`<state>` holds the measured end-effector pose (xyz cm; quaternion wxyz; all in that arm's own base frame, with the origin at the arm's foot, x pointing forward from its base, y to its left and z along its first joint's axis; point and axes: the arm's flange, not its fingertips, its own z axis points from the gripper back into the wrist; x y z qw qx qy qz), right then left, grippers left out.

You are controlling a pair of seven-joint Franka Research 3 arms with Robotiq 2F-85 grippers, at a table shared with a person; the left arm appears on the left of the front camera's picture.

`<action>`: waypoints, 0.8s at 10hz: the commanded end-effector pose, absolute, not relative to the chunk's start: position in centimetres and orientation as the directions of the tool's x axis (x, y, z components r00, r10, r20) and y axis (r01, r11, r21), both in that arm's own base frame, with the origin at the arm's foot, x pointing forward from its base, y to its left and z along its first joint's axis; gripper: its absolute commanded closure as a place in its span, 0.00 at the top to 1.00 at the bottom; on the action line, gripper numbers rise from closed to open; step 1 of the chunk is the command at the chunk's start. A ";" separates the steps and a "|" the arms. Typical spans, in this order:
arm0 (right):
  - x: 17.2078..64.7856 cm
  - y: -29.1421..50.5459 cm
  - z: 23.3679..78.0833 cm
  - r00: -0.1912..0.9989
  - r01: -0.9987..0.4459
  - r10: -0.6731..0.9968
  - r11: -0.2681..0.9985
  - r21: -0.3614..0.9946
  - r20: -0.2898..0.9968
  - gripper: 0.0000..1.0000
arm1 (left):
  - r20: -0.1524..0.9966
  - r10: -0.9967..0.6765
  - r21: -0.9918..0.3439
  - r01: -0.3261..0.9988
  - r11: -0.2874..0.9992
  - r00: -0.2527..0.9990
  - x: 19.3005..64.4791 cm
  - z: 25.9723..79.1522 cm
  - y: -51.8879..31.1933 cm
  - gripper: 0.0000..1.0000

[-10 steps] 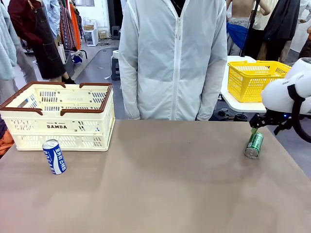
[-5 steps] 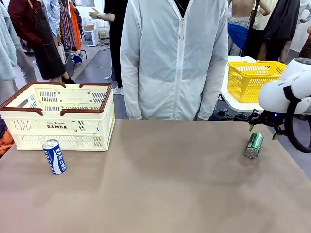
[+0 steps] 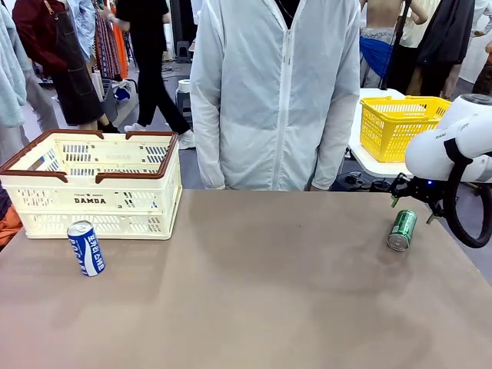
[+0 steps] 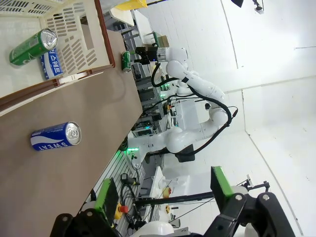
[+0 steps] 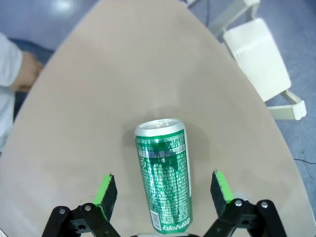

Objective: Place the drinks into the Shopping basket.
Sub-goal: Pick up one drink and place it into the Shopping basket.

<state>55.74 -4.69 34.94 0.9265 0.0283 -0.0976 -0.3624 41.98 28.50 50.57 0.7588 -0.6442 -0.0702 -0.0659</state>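
A green can (image 3: 402, 230) lies on its side near the table's right edge. My right gripper (image 3: 411, 206) hovers open just over its far end. In the right wrist view the green can (image 5: 164, 173) lies lengthwise between the two green pads (image 5: 106, 195) of the right gripper (image 5: 163, 192), with a gap on each side. A blue can (image 3: 86, 247) stands upright in front of the cream Shopping basket (image 3: 92, 201) at the left. In the left wrist view the basket (image 4: 79, 47) holds a green can (image 4: 29, 47) and a blue lettered can (image 4: 51, 64). My left gripper (image 4: 163, 197) is open and holds nothing, with the blue can (image 4: 55, 136) on the table ahead.
A person in a white jacket (image 3: 273, 92) stands at the table's far edge, hands down. A yellow mesh basket (image 3: 400, 123) sits on a side table behind my right arm. The brown table top (image 3: 254, 292) stretches bare between the two cans.
My right wrist has shifted slightly left and turned over the green can. Cans and basket have not moved. A person walks past in the background.
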 end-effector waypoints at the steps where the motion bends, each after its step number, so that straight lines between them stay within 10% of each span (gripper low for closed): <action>1: 56.0 -4.4 34.1 0.745 0.638 -0.652 0.758 0.133 0.145 1.00 | 0.188 -0.013 -0.968 0.187 0.165 0.982 41.8 50.7 28.6 1.00; 8: 56.7 -4.5 29.9 0.788 0.596 -0.610 0.790 0.146 0.082 1.00 | 0.188 -0.013 -0.968 0.187 0.165 0.982 41.8 50.7 28.6 1.00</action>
